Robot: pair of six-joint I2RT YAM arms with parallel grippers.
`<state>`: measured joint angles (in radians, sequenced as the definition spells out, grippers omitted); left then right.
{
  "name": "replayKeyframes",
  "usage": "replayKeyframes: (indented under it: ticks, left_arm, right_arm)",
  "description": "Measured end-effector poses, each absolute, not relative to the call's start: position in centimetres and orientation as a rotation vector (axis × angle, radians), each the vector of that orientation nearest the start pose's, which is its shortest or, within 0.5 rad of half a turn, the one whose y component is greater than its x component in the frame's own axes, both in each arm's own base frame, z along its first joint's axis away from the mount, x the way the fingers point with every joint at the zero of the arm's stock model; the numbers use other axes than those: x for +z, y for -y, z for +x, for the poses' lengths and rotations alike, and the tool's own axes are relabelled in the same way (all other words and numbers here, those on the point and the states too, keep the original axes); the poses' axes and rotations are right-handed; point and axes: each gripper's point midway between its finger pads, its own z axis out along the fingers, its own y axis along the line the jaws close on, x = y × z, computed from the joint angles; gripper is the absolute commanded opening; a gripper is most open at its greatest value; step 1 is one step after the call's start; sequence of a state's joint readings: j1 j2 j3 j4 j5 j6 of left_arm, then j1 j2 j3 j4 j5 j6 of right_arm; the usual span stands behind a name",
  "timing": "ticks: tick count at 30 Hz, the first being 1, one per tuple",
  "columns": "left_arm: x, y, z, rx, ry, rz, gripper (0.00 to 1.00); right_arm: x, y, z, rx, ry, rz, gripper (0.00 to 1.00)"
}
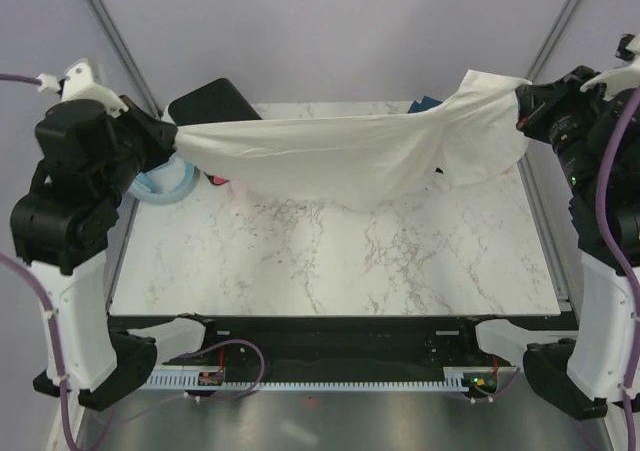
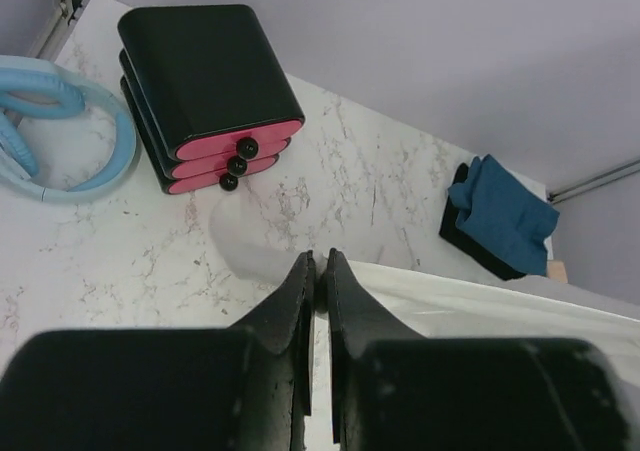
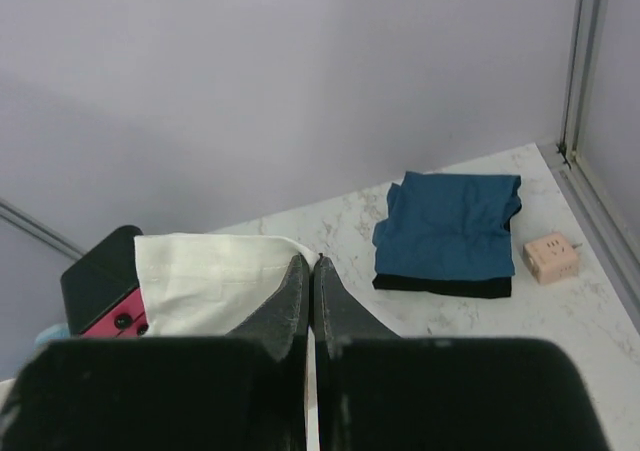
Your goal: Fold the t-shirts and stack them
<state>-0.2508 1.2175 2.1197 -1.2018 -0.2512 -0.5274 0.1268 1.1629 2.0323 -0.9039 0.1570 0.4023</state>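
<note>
t-shirts, count: 2.
1) cream-white t-shirt (image 1: 340, 156): off the counter (image 1: 330, 261), stretched in the air as one band from 10 o'clock to 2 o'clock across the far half. the middle sags toward the marble; whether it touches cannot be told from the top view. more cloth bunches at the 2 o'clock end.
2) teal-blue t-shirt (image 3: 450, 221): folded, at about 1 o'clock by the far edge, lying on a flat black thing (image 3: 440, 286) i cannot identify. apart from the white one.

arms, count: 2. left jaws: pressed together on the 10 o'clock end of the cream-white t-shirt. right jaws: together on its 2 o'clock end, a thin white edge showing between the fingers in the right wrist view.

other items on the counter:
- black box (image 2: 205, 71), count 1, at 11 o'clock; three pink drawer fronts stacked, three black knobs.
- pale blue ring (image 2: 122, 136), count 1, at 10 o'clock, just beside the box.
- small peach cube (image 3: 552, 258), count 1, near the teal-blue t-shirt, on its 3 o'clock side in the right wrist view.
</note>
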Motion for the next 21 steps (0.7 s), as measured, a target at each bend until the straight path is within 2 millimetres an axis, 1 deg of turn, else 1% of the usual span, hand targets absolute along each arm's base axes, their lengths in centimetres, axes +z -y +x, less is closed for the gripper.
replayKeyframes:
  ticks: [1, 5, 8, 10, 12, 15, 18, 21]
  left_arm:
    - [48.9, 3.8, 24.6, -0.312, -1.793, -0.433, 0.02]
    - [51.2, 2.5, 20.0, -0.343, -1.705, -0.439, 0.02]
    - [52.7, 1.8, 17.3, -0.367, -1.641, -0.435, 0.02]
    - [52.8, 1.5, 16.1, -0.372, -1.626, -0.436, 0.02]
    - [52.6, 1.3, 15.5, -0.371, -1.627, -0.436, 0.02]
    - [52.5, 1.2, 15.3, -0.366, -1.631, -0.439, 0.02]
    - [52.7, 1.1, 15.1, -0.364, -1.628, -0.44, 0.02]
    - [53.2, 0.7, 14.8, -0.357, -1.604, -0.451, 0.02]
  right_arm:
    - [54.1, -2.3, 26.8, 0.287, -1.554, 0.338, 0.0]
    - [57.5, -1.7, 22.7, 0.312, -1.428, 0.325, 0.0]
    - [59.4, -1.5, 19.9, 0.339, -1.349, 0.32, 0.0]
    - [60.5, -1.4, 17.8, 0.363, -1.301, 0.314, 0.0]
    - [61.7, -1.5, 15.8, 0.394, -1.254, 0.295, 0.0]
    - [63.2, -1.9, 13.7, 0.43, -1.204, 0.258, 0.0]
    - [64.1, -2.4, 12.3, 0.457, -1.173, 0.224, 0.0]
    - [64.4, -2.8, 11.6, 0.474, -1.17, 0.197, 0.0]
